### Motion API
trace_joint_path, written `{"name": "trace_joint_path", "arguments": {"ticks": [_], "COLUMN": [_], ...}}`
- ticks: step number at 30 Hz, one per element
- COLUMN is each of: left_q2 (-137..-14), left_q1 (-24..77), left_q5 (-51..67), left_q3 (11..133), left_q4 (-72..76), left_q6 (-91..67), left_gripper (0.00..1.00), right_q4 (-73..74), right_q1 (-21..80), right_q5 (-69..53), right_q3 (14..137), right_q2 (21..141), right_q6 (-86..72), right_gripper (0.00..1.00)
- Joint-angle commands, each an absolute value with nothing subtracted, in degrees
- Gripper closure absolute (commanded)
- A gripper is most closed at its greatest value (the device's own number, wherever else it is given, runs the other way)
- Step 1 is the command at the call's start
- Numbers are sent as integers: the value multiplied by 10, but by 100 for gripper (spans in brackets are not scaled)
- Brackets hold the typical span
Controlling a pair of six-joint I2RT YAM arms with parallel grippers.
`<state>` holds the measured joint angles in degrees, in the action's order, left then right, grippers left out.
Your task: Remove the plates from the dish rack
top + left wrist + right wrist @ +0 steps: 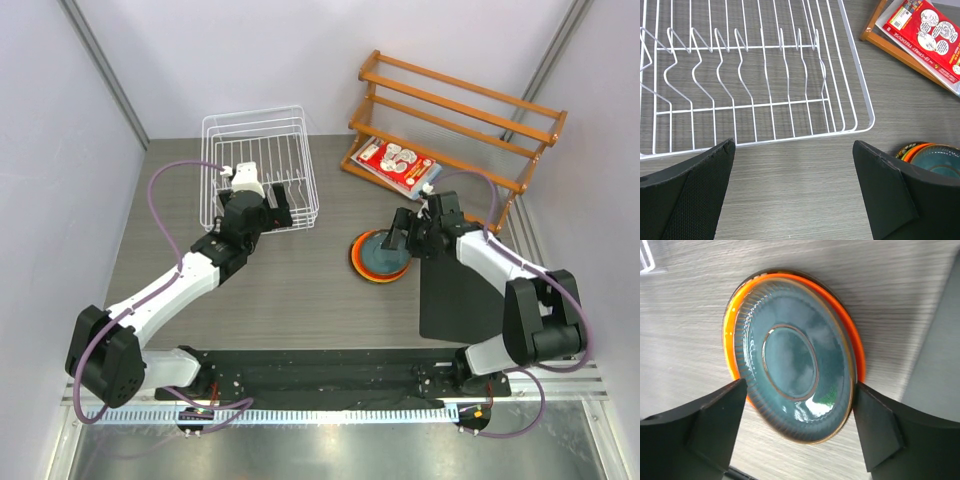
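Note:
The white wire dish rack (260,170) stands at the back left; in the left wrist view its slots (860,100) hold no plates. A stack of plates lies flat on the table right of centre, with the dark teal-grey plate (383,252) (790,365) on top and the orange plate (364,268) (730,325) under it. The plates lower in the stack show only at their rims. My right gripper (402,236) (799,386) is open, its fingers on either side of the teal plate. My left gripper (279,206) (795,200) is open and empty over bare table at the rack's front edge.
An orange wooden slatted shelf (450,110) stands at the back right with a red-and-white patterned pack (400,165) (930,30) on its lowest level. A black mat (460,290) lies at the right under my right arm. The stack shows at the left wrist view's right edge (932,156).

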<state>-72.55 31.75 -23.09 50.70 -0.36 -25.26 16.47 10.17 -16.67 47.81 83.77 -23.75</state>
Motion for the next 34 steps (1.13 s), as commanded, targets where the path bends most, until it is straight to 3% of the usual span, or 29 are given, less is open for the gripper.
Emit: {"name": "trace_joint_path", "arguments": {"ticks": [1,17,20,24,30,34], "left_q2": [-715,-712,-708,-693,-657,-630], "left_q1": [316,316,316,316,316,316], "left_q5": [-250,-274,-286,-283,-301,-294], "left_q3": [528,533,530,514,479,458], "left_q4": [3,-16,-13,-2,23,42], "left_q6": [-254,-231,-219,-200,-180,-167], "left_gripper": [0,0,0,0,1,0], "right_q4": [208,162,100,-93,-176,-175], "right_q1": [122,130,148,189,236,245], "right_q5": [-42,177,281,409,538,555], "right_q3": [510,451,390,276,235,251], "right_q2": [773,641,620,584,605,649], "right_q6": [-210,-228,-241,-208,-178,-159], "right_gripper": [5,0,0,0,0,1]}}
